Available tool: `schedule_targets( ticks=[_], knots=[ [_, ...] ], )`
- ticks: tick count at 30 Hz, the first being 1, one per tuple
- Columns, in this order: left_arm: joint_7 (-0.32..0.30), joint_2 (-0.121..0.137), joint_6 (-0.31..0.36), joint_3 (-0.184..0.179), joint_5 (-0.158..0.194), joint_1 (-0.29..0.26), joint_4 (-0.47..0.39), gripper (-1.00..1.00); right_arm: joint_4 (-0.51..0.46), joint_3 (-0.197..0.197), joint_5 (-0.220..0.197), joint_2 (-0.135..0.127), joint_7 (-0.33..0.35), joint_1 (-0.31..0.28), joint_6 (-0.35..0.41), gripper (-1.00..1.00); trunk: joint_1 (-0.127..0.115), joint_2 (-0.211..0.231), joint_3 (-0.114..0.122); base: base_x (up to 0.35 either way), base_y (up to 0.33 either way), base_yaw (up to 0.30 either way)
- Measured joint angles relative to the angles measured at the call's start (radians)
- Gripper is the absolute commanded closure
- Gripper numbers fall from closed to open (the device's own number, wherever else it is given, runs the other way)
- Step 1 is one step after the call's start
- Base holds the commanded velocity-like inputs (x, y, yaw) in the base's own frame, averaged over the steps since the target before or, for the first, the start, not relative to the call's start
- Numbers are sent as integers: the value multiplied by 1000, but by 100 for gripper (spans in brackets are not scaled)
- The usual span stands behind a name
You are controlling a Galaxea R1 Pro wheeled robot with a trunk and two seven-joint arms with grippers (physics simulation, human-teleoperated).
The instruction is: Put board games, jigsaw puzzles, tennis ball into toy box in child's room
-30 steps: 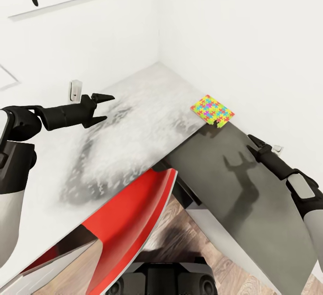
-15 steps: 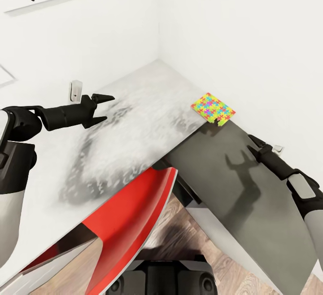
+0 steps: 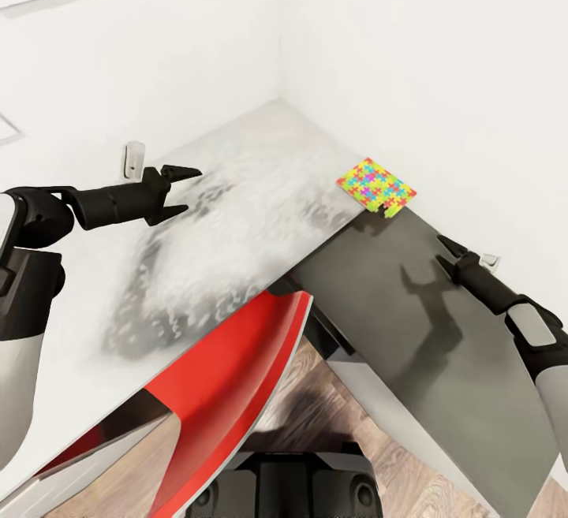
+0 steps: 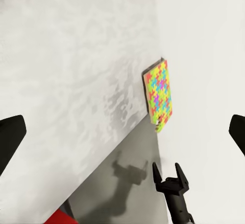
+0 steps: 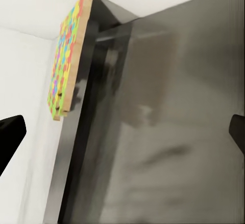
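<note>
Both end effectors hang spread and empty, left end effector (image 3: 183,190) at centre-left, right end effector (image 3: 446,255) at right, while jigsaw puzzle (image 3: 375,185) lies on counter (image 3: 237,210) edge, centre-right.

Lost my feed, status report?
Both grippers open, empty: left gripper, right gripper. Jigsaw puzzle at table corner, overhanging dark cabinet. Path clear.
</note>
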Motion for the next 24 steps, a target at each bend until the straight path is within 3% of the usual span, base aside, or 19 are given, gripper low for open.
schedule_targets(
  ticks=[13, 24],
  knots=[
    [1, 0, 1, 4, 2, -17, 1, -100, -4, -3, -11, -6, -6, -6, 5, -100, 0, 0, -20, 0, 0, 0],
    [3, -12, 1, 3, 4, -71, 3, -100, -13, -9, -22, -7, -3, -6, 11, -100, 0, -1, -30, 0, 0, 0]
  ],
)
